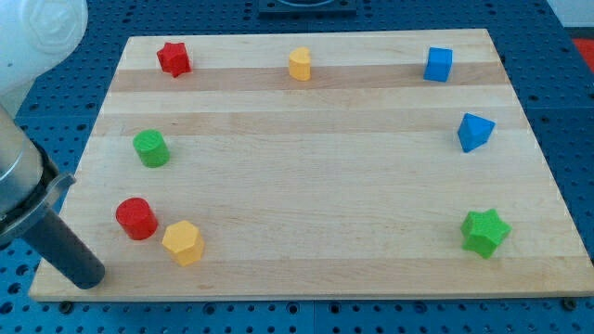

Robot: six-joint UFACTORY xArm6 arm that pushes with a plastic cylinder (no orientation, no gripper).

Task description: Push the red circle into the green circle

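The red circle (136, 218) lies near the board's lower left. The green circle (150, 148) lies above it, apart by about one block's width. A yellow hexagon (183, 242) sits just right of and below the red circle, nearly touching it. My tip (89, 277) is at the lower left corner of the board, left of and below the red circle, not touching it.
A red star (174, 58) is at the top left, a second yellow block (300, 64) at the top middle, a blue cube (438, 64) at the top right. A blue wedge-like block (474, 132) is at the right edge, a green star (485, 232) at the lower right. The wooden board (316, 167) rests on a blue perforated table.
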